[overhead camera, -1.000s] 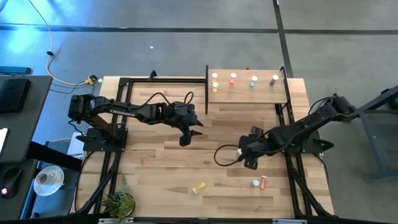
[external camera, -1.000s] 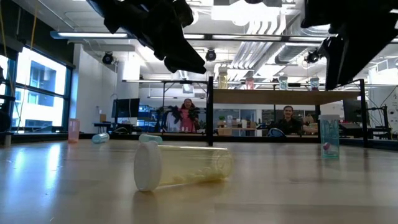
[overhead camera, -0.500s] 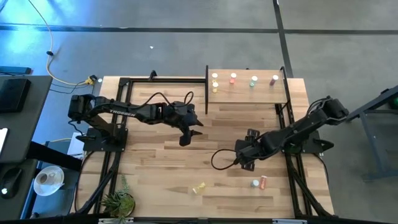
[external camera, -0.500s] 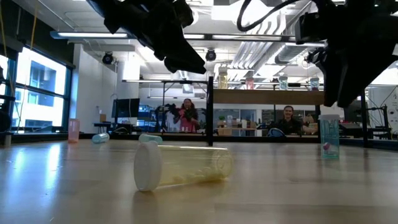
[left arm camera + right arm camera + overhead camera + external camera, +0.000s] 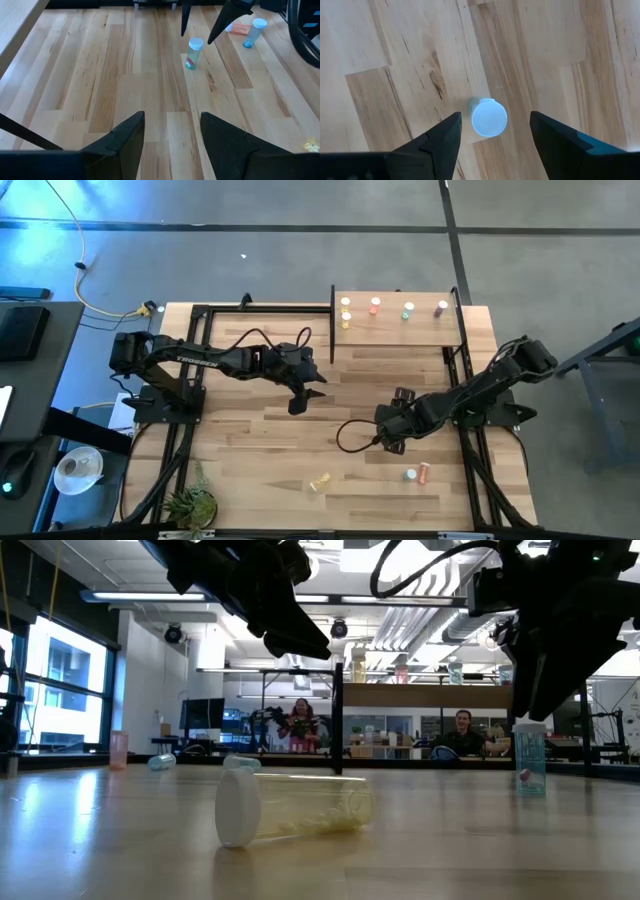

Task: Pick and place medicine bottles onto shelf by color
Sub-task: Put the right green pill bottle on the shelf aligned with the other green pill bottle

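A teal medicine bottle (image 5: 489, 118) with a white cap stands upright on the table. My right gripper (image 5: 495, 127) hangs open just above it, pointing down, one finger on either side of the cap and neither touching; the low view shows the bottle (image 5: 529, 760) under the fingers. My left gripper (image 5: 300, 395) waits open and empty above the table's middle. The shelf (image 5: 400, 330) at the far right carries yellow (image 5: 346, 314), pink (image 5: 375, 305), green (image 5: 408, 310) and purple (image 5: 441, 308) bottles, all upright.
A yellow bottle (image 5: 320, 482) lies on its side near the front edge. A second teal bottle (image 5: 410, 475) stands beside a pink one (image 5: 424, 472) lying toward the front right. A cable loop (image 5: 350, 438) hangs by my right gripper. People sit beyond the table.
My right gripper has come down toward the standing teal bottle and shifted a little toward the table's left, staying open. The bottle has not moved.
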Available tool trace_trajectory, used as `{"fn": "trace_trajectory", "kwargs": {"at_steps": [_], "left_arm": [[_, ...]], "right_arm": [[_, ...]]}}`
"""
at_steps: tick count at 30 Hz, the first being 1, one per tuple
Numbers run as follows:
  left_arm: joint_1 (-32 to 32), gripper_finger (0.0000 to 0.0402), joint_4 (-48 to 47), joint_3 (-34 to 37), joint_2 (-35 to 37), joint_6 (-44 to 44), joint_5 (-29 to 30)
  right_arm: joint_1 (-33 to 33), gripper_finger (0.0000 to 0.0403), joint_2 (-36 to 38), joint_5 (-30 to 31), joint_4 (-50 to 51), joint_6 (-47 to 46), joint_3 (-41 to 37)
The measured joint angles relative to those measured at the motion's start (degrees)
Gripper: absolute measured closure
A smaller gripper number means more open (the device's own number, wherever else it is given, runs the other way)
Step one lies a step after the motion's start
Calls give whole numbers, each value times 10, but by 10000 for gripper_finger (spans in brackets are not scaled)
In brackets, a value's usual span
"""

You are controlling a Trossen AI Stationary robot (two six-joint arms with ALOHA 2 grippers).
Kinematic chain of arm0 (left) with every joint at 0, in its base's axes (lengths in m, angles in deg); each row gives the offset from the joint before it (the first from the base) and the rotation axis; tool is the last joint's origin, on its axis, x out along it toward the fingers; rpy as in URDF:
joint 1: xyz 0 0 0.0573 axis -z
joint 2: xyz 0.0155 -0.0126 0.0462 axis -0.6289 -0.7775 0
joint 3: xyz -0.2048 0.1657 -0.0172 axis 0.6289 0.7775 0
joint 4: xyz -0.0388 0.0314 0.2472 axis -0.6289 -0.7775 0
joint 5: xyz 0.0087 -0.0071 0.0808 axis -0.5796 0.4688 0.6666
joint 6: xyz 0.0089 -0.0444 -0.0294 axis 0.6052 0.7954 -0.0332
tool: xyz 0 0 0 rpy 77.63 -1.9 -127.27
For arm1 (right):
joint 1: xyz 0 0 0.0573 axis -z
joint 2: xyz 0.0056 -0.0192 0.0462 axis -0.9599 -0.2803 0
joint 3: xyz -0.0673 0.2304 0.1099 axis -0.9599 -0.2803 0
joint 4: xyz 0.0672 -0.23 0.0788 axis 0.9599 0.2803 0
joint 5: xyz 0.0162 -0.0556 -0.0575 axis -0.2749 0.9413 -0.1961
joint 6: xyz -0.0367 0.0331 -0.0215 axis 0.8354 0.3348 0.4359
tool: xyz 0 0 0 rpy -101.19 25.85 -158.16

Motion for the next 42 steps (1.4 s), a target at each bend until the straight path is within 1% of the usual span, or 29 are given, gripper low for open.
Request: {"fn": "trace_trajectory", "kwargs": {"at_steps": [6,21,23,30,33,37,42], "left_arm": [[0,218,-7,0,0,0,0],[0,218,-15,0,0,0,0],[0,218,-15,0,0,0,0],[0,218,-15,0,0,0,0],[0,218,-16,0,0,0,0],[-1,218,-34,0,0,0,0],[-17,218,-84,-1,37,0,14]], "right_arm": [[0,176,-8,1,-4,-11,0],[0,178,-59,6,-12,-14,0],[0,187,-59,6,-13,-14,0],[0,245,-59,6,-13,-13,0],[0,264,-59,1,-13,-9,0],[0,278,-59,0,-13,-9,0],[0,284,-56,-4,-12,-8,0]]}}
